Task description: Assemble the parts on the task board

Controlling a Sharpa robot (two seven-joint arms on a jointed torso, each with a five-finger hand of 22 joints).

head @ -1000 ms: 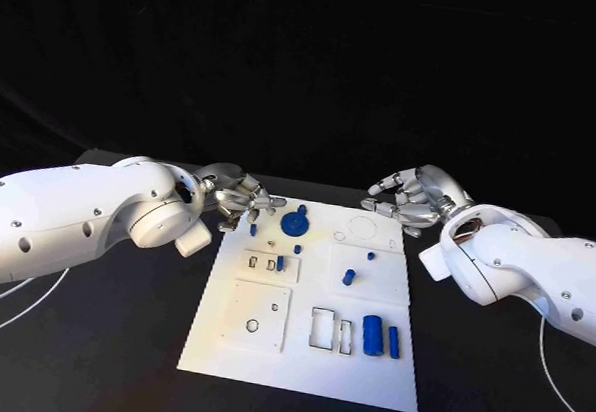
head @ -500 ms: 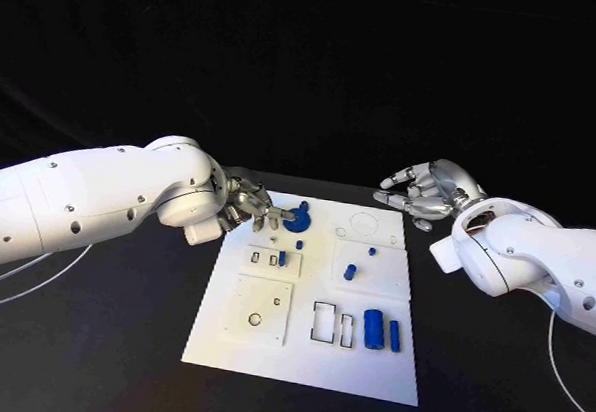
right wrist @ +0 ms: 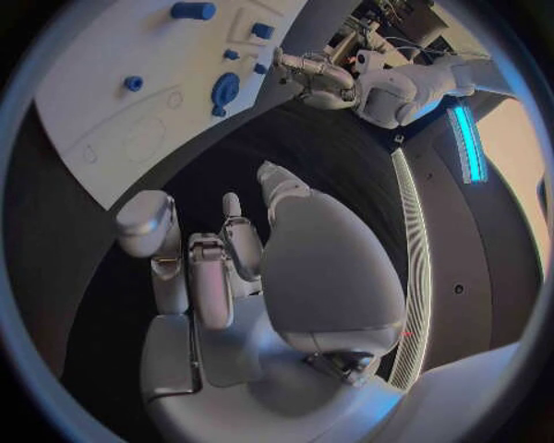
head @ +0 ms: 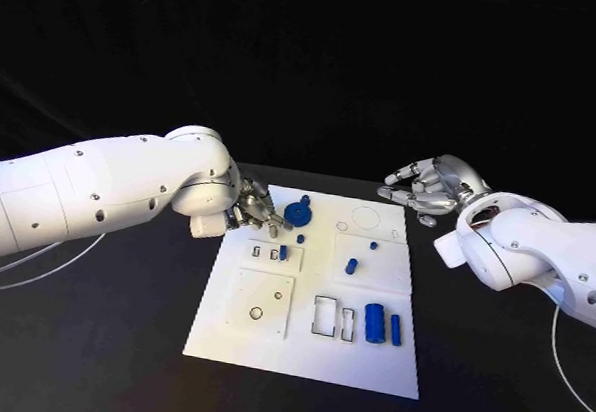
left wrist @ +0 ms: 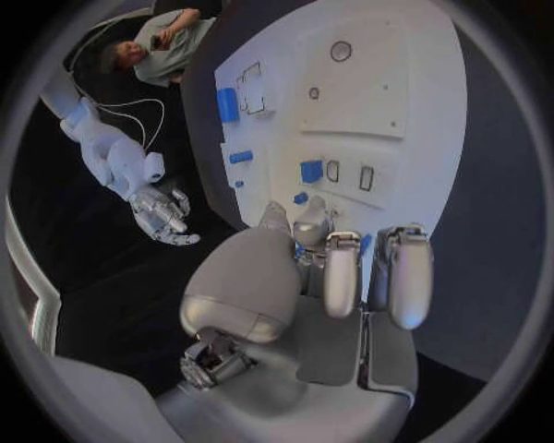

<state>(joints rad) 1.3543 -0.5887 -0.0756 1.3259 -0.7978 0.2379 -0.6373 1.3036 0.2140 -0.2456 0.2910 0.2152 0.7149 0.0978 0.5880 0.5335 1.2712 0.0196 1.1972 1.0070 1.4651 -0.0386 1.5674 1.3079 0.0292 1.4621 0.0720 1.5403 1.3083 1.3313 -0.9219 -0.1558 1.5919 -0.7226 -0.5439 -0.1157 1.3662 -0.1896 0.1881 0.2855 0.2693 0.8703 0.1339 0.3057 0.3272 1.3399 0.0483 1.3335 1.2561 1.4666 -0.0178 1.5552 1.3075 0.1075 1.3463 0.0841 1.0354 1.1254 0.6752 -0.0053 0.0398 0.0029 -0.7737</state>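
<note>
The white task board (head: 261,348) lies mid-table. A round blue part (head: 297,213) sits near its far left corner, with small blue pegs (head: 350,266) behind the middle and two blue cylinders (head: 373,327) on the near right. My left hand (head: 258,209) hovers over the far left corner, right beside the round part. In the left wrist view, its thumb and fingers (left wrist: 309,226) are drawn together above the board (left wrist: 381,83); whether they hold anything is hidden. My right hand (head: 424,188) hangs off the far right corner, its fingers (right wrist: 190,263) curled in and empty.
Empty rectangular slots (head: 324,320) and a round recess (head: 366,217) mark the board. White cables (head: 0,278) trail on the black table at both sides. The right wrist view shows the left hand (right wrist: 306,69) by the round part (right wrist: 222,92).
The left hand has moved in over the board's far left corner, covering a small blue peg seen below its fingers a second ago. The right hand has drawn back slightly from the board.
</note>
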